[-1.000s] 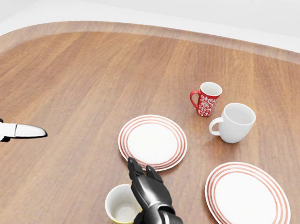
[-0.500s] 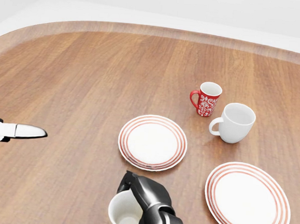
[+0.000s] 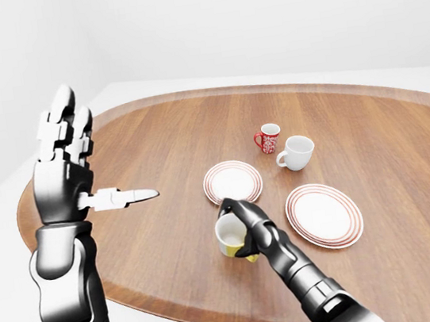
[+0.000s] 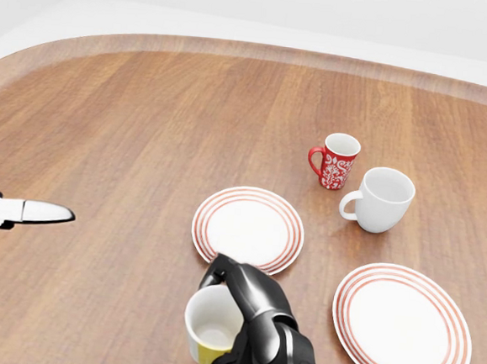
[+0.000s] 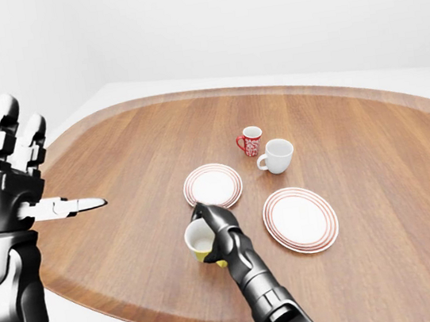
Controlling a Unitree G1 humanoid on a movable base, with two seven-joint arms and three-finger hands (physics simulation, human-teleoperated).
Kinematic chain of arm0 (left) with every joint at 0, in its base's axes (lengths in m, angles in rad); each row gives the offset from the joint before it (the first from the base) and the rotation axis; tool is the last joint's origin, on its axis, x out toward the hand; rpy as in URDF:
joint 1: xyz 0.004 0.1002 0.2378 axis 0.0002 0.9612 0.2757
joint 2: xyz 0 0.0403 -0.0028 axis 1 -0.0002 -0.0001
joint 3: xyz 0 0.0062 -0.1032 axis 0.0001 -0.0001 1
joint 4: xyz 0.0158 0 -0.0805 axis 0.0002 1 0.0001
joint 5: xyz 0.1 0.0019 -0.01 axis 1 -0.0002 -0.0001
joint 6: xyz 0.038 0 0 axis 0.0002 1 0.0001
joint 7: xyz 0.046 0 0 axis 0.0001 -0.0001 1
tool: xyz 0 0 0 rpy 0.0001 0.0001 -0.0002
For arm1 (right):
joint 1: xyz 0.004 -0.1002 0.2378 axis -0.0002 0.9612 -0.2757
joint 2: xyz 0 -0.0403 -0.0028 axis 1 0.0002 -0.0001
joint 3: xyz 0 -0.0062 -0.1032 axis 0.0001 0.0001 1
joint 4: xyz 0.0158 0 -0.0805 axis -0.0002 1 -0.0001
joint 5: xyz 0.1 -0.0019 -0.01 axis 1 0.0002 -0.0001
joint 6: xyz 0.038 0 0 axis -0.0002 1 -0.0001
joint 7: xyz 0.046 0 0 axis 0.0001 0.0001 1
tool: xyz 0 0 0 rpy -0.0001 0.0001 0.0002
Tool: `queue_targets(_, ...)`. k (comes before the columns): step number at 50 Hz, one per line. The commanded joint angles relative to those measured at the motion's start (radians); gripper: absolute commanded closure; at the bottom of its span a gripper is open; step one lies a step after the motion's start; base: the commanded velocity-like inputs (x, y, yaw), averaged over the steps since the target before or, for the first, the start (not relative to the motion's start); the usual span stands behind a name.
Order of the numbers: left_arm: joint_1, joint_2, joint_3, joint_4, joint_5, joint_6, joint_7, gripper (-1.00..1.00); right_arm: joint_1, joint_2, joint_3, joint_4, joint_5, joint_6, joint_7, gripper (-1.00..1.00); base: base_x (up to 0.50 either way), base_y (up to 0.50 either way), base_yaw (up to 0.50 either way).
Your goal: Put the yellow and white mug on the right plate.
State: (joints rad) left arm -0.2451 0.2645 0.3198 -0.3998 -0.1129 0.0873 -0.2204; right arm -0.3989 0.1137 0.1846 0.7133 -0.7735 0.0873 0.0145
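Your left hand (image 3: 63, 162) is raised at the left of the left-eye view, fingers spread, holding nothing. Your right hand (image 4: 246, 304) has its fingers clenched around the yellow and white mug (image 4: 215, 327), low in the head view, just below the left plate (image 4: 248, 230) — the carry step appears to be in hand. Next, move the mug rightward to the right plate (image 4: 402, 326) — keep it upright, then lower and release.
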Motion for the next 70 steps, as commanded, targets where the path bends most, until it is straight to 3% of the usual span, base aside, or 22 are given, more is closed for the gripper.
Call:
queue_targets(1, -0.001, 0.002, 0.003, -0.005, -0.003, 0.000, 0.000, -0.89, 0.008, -0.022, -0.013, -0.089, -0.035, 0.000, 0.039, 1.00, 0.00, 0.00, 0.00)
queue_targets(35, -0.002, 0.004, 0.005, -0.002, -0.005, 0.000, 0.002, -0.89, -0.062, -0.119, -0.090, -0.167, 0.024, 0.000, 0.102, 1.00, 0.00, 0.00, 0.00)
queue_targets(70, 0.003, 0.000, 0.002, 0.000, -0.001, 0.000, 0.000, -0.89, -0.143, -0.245, -0.173, -0.039, 0.104, 0.000, 0.076, 1.00, 0.00, 0.00, 0.00)
